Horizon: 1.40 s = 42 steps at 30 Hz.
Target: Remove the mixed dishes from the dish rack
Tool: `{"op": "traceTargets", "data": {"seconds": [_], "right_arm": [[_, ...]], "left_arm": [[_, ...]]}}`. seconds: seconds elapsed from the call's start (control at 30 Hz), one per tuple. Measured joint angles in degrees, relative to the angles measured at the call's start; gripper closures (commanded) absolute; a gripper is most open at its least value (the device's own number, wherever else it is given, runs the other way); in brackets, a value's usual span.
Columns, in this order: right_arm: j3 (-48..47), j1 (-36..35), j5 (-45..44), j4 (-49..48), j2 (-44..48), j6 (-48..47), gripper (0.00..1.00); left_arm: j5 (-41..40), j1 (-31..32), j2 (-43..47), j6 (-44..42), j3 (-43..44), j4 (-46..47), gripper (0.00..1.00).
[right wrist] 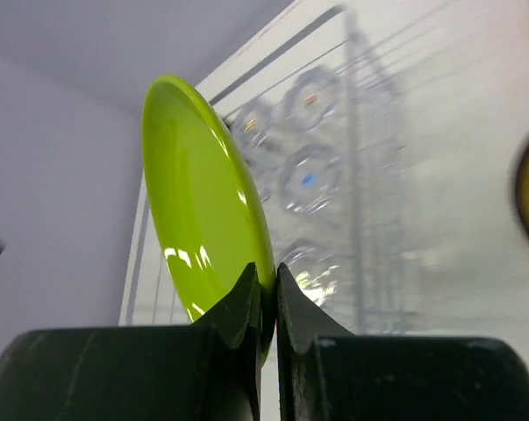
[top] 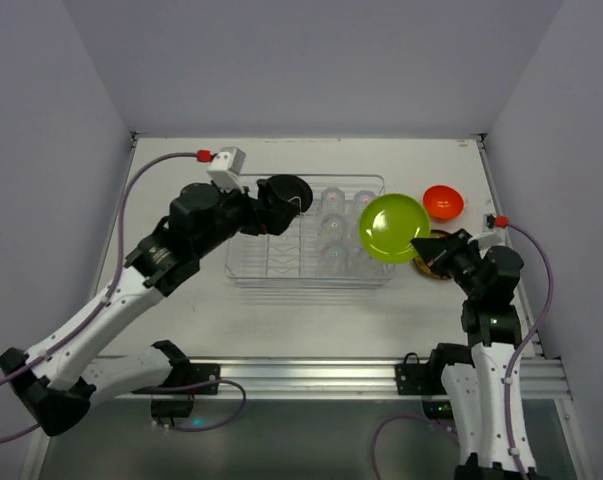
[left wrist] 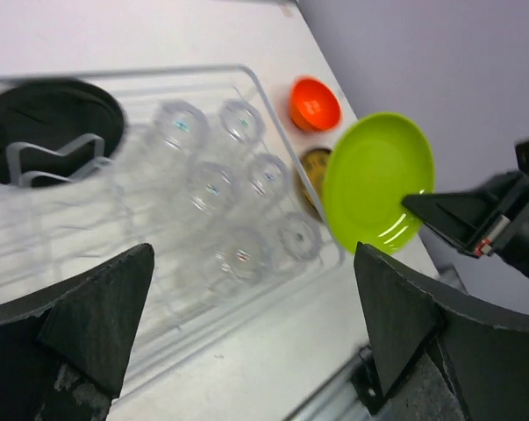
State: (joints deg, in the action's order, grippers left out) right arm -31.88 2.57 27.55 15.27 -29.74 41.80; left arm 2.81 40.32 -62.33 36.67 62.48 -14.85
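The overhead camera shows me the dish rack [top: 281,265] sitting mid-table [top: 311,325], with clear cups [top: 333,228] standing in its right half. My right hand [top: 421,247] is pinched shut on the rim of the lime-green plate [top: 393,227]. The plate is held up, tilted, over the rack's right end. The orange bowl [top: 443,202] sits on the table just right of the rack, behind that plate. My left hand [top: 269,213] reaches over the rack's back left part, close by a black round dish [top: 286,192].

On the left wrist camera, that hand's fingers [left wrist: 97,307] stand wide apart above the rack with nothing between them. I count six cups in the rack. The black dish sits at the rack's far left, behind a clear rib. Past the rack's end wall are the bowl and an amber plate [left wrist: 312,175] on the table, partly hidden by the green plate.

On the right wrist camera, the two fingers [right wrist: 238,307] meet on the green plate's edge. The plate rises edge-on to the left, with the cups and the rack blurred beyond it.
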Motion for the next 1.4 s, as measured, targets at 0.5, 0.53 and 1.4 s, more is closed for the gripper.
{"op": "traceTargets", "data": {"seconds": [0.5,0.53,1.4], "right_arm": [[10.4,32.3,-4.9,-10.8,-21.1,16.6,0.99],[10.4,32.3,-5.6,-11.5,-22.6,16.3,0.99],[10.5,31.3,-9.6,-19.6,-36.7,9.3,0.86]], "left_arm": [[-14.0,-0.6,23.7,-10.5,-7.5,-19.8,0.0],[-14.7,-0.6,24.7,-10.8,-8.7,-20.7,0.0],[-20.2,-0.6,28.8,-13.5,-20.1,-15.4,0.0]]}}
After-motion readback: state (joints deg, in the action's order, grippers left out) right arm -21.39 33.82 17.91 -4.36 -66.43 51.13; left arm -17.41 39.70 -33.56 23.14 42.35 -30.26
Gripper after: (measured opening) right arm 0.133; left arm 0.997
